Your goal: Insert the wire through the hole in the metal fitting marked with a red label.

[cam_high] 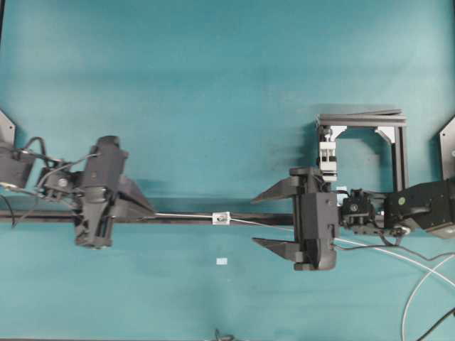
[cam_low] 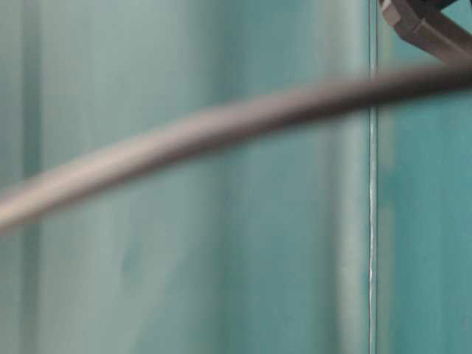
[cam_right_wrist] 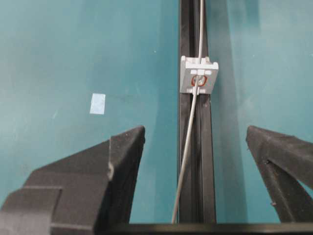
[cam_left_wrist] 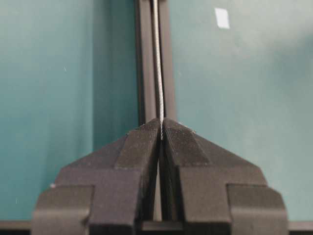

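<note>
**Along the rail: wire threaded, left gripper clenching it**

Along the dark rail (cam_high: pixel 178 217), the fitting (cam_high: pixel 221 218) is sitting near the middle, and the wire (cam_right_wrist: pixel 188 147) is running through its hole (cam_right_wrist: pixel 198 81), inside the red ring. Wire is showing on both sides of the fitting, so the threading itself is looking done or nearly so; I am judging the step in hand to be drawing the wire further through.

Left of the fitting, the left gripper (cam_left_wrist: pixel 161 128) is pinching the wire between clenched fingertips, right over the rail. Right of the fitting, the right gripper (cam_high: pixel 274 219) is standing released, jaws wide, straddling rail and wire without touching either.

The next move probably calls for the left gripper to be opening and letting go of the wire.

Left of the fitting, the rail is offering a long open run, and the teal table (cam_high: pixel 213 85) is lying bare behind it. Right of the fitting, room is tighter: the black frame (cam_high: pixel 394 135) is standing behind the right gripper, and loose cables (cam_high: pixel 419 284) are trailing nearby.
</note>
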